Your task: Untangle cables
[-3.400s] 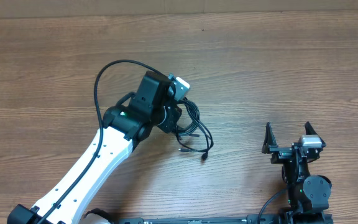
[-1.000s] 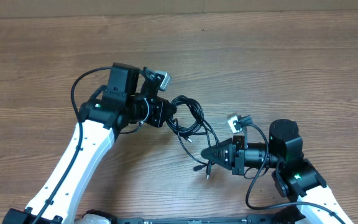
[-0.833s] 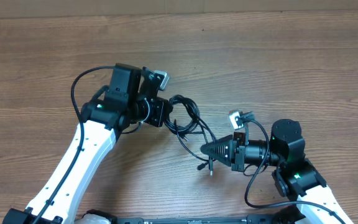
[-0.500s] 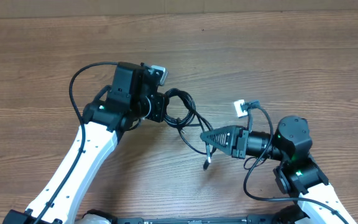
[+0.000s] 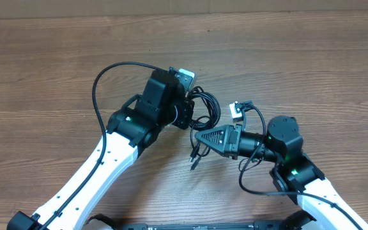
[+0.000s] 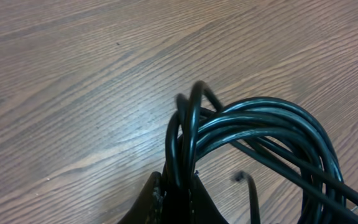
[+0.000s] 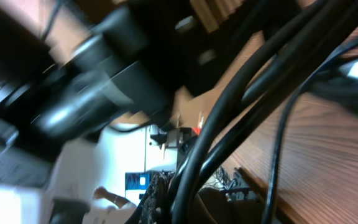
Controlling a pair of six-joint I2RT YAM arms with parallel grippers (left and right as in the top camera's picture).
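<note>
The left gripper [image 6: 174, 198] has its fingertips pressed together on a loop of the cables [image 6: 253, 127], a coil of thin black cords over the wooden table [image 5: 312, 57]. The right gripper [image 5: 197, 136] tapers to a closed point pinching strands of the same bundle, with loose ends trailing just below it. The left arm reaches in from the lower left and the right forearm lies level, pointing left, so the two grippers come close without touching near mid-table.
</note>
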